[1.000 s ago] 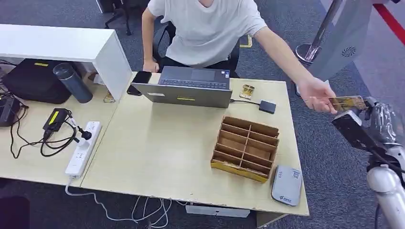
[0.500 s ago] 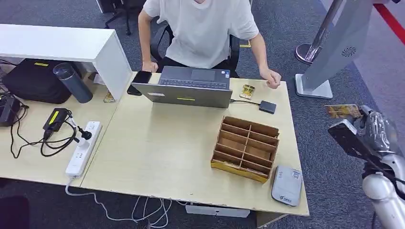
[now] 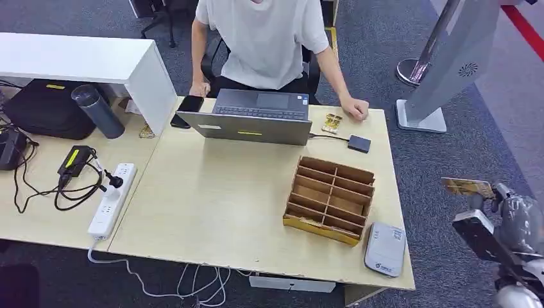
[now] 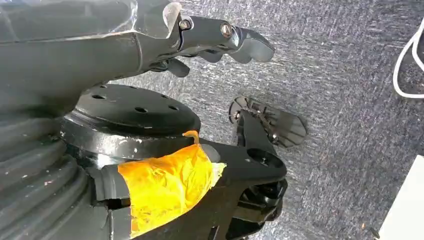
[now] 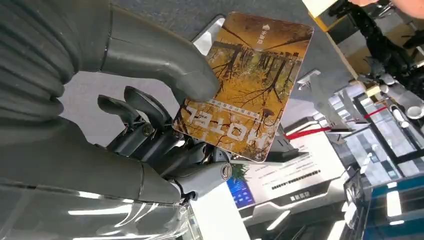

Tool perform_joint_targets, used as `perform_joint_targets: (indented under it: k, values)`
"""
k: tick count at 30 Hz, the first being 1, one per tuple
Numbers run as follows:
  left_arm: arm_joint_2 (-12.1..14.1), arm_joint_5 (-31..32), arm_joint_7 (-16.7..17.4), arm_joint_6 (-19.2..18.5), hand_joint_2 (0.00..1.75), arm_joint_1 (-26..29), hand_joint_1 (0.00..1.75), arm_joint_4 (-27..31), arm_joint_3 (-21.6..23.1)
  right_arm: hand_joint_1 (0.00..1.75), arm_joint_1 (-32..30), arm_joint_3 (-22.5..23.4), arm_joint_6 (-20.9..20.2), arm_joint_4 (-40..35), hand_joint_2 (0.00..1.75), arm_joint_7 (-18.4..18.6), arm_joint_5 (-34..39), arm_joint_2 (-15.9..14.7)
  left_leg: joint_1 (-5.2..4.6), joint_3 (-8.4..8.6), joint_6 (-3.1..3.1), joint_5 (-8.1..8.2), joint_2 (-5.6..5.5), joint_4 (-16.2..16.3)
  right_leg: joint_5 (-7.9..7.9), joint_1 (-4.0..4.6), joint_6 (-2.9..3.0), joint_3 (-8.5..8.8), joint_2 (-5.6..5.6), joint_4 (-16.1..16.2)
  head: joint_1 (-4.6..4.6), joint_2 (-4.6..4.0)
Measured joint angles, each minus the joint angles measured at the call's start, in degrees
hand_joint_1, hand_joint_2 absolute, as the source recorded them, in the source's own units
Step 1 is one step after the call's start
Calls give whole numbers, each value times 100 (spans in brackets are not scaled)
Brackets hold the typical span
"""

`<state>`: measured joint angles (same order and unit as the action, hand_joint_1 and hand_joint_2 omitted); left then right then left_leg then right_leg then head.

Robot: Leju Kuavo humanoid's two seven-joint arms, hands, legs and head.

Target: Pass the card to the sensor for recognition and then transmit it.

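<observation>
From the head view, your right hand (image 3: 513,221) holds the card (image 3: 467,187) off the surface's (image 3: 212,199) right edge, well apart from the grey sensor (image 3: 385,249).

At the right wrist, thumb and fingers (image 5: 150,127) pinch one corner; it may slip.

At the left wrist, your left hand (image 4: 220,42) hangs, fingers extended, holding nothing.

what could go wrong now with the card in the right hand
The right hand pinches the hotel card by one edge only, so it might slip out. The hand is beyond the desk edge over carpet, so a dropped card would land on the floor. The card reader sits at the desk's corner, where a nudge might push it off.
</observation>
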<state>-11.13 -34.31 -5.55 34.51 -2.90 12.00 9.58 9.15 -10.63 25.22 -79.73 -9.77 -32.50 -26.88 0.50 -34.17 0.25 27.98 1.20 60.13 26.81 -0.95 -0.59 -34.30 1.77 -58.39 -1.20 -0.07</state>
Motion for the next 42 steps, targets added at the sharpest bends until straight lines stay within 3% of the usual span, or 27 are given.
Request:
perform_joint_targets:
  k: [12,30,42]
  values:
    - [0,-57,-22,0,175,3,0,0,-18,175,-910,398,0,-512,175,-289,-302,107,2,-1,0,0,3,0,1,1,0,0,-2,0,0,0]
    - [-2,11,11,0,175,0,0,0,-18,175,-755,-58,59,67,175,-160,-1044,688,5,0,-1,-1,3,0,1,3,1,2,-2,-2,0,0]
    - [-2,20,22,0,175,0,0,0,-18,175,-744,-295,135,290,175,-59,-1156,793,4,1,-1,-1,3,0,1,2,1,1,-2,-1,0,0]
